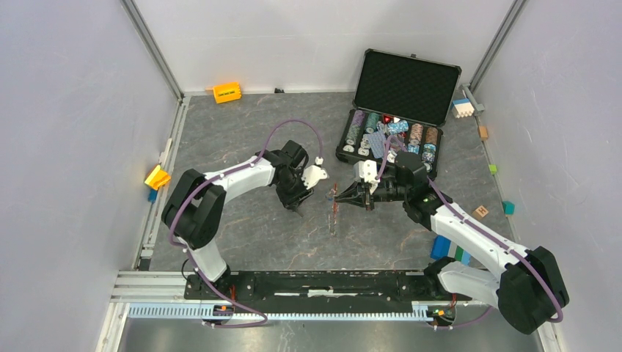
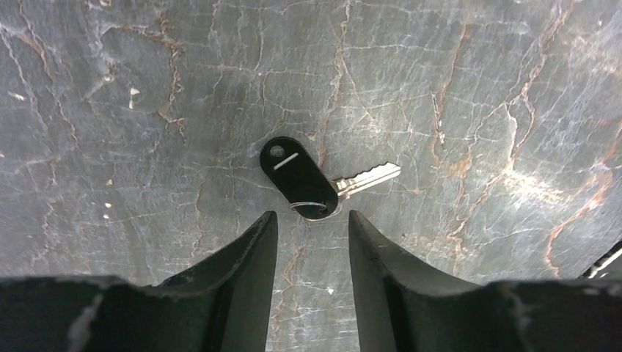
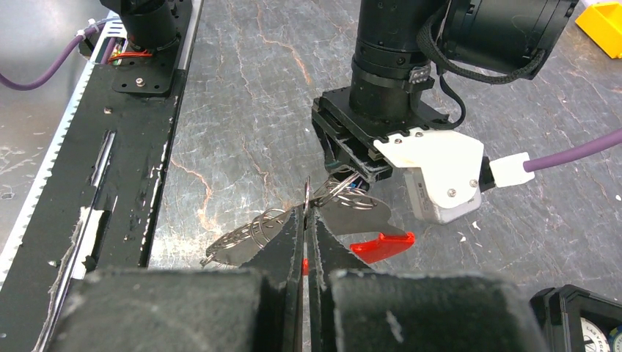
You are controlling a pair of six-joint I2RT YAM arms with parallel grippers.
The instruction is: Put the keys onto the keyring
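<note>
1. My left hand point(image 2: 312, 214) is nearest. Its fingers stand apart, holding nothing, just over the counter point(image 2: 477, 110).
2. Just past those fingertips, at 12 o'clock, a silver key point(image 2: 367, 178) lies flat. It is joined by a small ring to a black tag point(image 2: 297, 176), and its blade points toward 2 o'clock.
3. My right hand point(image 3: 306, 211) is clamped together on the keyring point(image 3: 334, 189), with the red fob point(image 3: 381, 246) showing at 4 o'clock.
4. Risk: the key lies flat, so my left fingertips may scrape it away. They may also pinch only the tag, leaving the blade swinging.
5. Risk: the thin keyring could twist in my right grip when pushed.
</note>
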